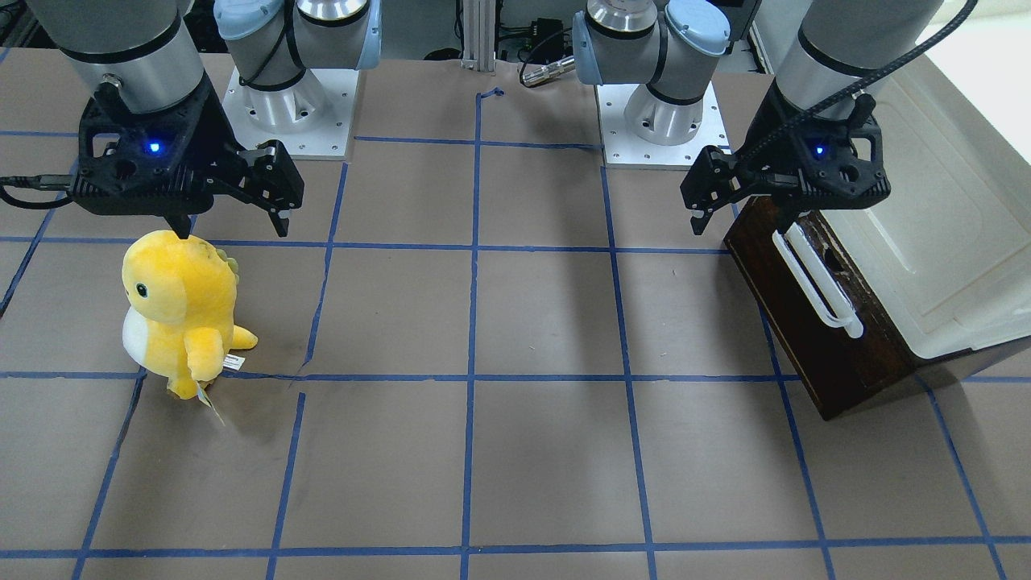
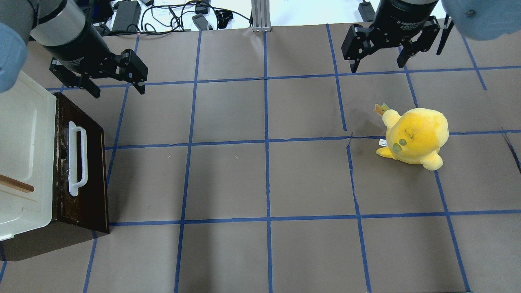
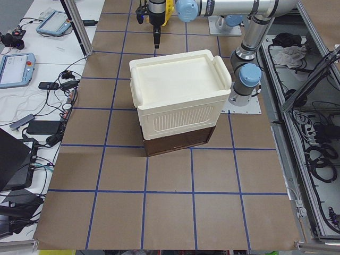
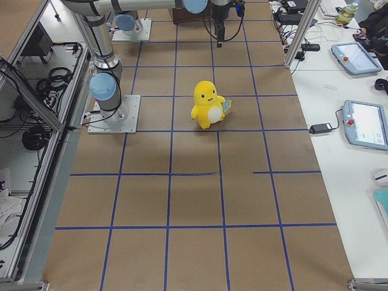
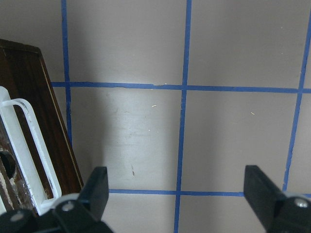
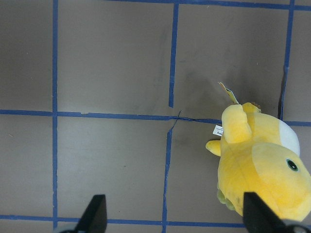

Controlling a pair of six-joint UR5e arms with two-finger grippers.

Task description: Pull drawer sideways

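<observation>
At twelve o'clock of the drawer (image 2: 91, 162), seen overhead, we find the left gripper (image 2: 119, 91), jaws wide; the right gripper (image 2: 377, 67) gapes too.

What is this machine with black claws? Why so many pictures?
It is a robot with two arms. Each arm ends in two black fingers for gripping. The pictures show one moment from six cameras: one above, one in front, one at each table end, one on each wrist. On the table stand a yellow plush toy and a brown drawer with a white handle, under a white box. The left gripper hovers near the drawer, the right gripper near the toy. Both are open and hold nothing.
</observation>
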